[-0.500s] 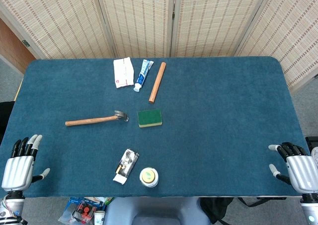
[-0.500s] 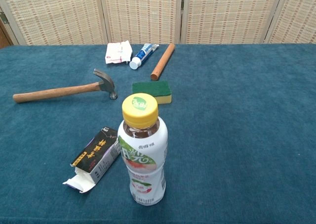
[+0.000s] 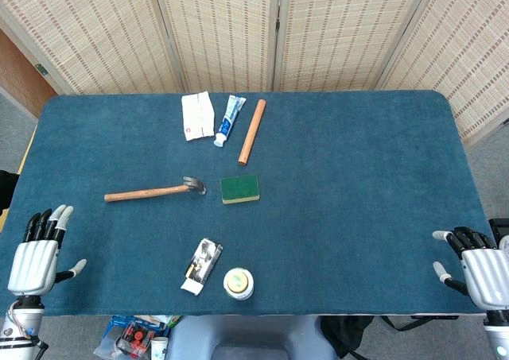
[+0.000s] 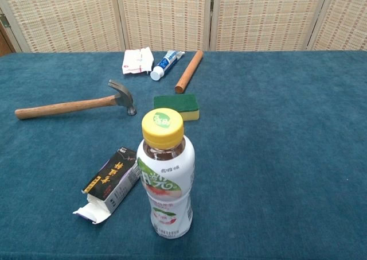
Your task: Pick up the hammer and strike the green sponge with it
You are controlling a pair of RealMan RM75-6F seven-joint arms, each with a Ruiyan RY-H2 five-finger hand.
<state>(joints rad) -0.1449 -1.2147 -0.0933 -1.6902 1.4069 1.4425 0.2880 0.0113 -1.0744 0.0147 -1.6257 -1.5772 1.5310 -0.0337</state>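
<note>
The hammer (image 3: 154,191) lies flat on the blue bench (image 3: 358,177), its wooden handle pointing left and its metal head toward the sponge (image 3: 239,188), which sits just beside the head but apart from it. The sponge lies green side up, with a yellow layer showing underneath in the chest view.

Both hands sit at the near corners, well away from the hammer – the left hand (image 3: 36,257) at the left edge, fingers spread and holding nothing; the right hand (image 3: 477,269) at the right edge, likewise empty with its fingers apart (neither shows in the chest view).

Toward the far edge lie a white packet (image 3: 197,115), a tube (image 3: 230,120) and a wooden rod (image 3: 252,131), side by side. Near the front edge a bottle (image 4: 166,177) with a yellow cap stands upright, and a small dark box (image 4: 109,182) lies just left of it, one end flap open
</note>
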